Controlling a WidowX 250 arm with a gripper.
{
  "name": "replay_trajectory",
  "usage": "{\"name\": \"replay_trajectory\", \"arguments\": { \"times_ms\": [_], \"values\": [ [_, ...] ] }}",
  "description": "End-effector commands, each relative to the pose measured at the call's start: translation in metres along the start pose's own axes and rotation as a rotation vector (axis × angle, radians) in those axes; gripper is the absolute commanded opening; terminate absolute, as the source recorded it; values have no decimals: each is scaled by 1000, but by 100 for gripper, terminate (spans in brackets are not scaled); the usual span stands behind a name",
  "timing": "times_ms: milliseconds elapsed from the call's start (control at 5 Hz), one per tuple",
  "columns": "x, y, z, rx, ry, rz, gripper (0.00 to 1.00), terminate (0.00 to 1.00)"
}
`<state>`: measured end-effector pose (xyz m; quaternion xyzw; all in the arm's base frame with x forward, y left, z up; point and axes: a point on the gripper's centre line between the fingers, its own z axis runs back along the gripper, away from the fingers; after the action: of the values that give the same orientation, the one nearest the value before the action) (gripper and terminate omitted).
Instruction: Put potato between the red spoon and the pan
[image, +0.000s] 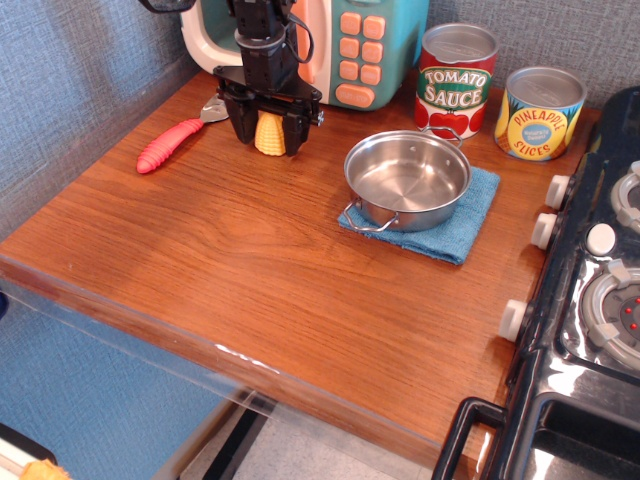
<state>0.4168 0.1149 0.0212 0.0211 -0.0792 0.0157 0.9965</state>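
Note:
The potato (268, 135), yellow-orange and ridged, stands upright on the wooden table (230, 260), between the red spoon (170, 145) on its left and the pan (407, 178) on its right. My gripper (268, 128) hangs straight down over it. One black finger is on each side of the potato, slightly spread, with small gaps showing. The spoon's silver bowl is partly hidden behind my left finger. The pan is empty.
The pan sits on a blue cloth (470, 215). A tomato sauce can (456, 80) and a pineapple can (540, 112) stand at the back right. A toy microwave (360, 50) is right behind my gripper. A toy stove (600, 300) lines the right edge.

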Motion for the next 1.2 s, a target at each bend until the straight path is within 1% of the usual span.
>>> {"name": "replay_trajectory", "arguments": {
  "times_ms": [0, 200, 400, 600, 800, 1000],
  "values": [
    [0, 9, 61, 2, -135, 25, 100, 0],
    [-11, 10, 82, -11, -146, 15, 100, 0],
    [-28, 10, 96, -37, -110, 5, 100, 0],
    [-41, 9, 97, -61, -72, -10, 100, 0],
    [-48, 11, 96, -62, -58, -15, 100, 0],
    [-48, 11, 96, -62, -58, -15, 100, 0]
  ]
}}
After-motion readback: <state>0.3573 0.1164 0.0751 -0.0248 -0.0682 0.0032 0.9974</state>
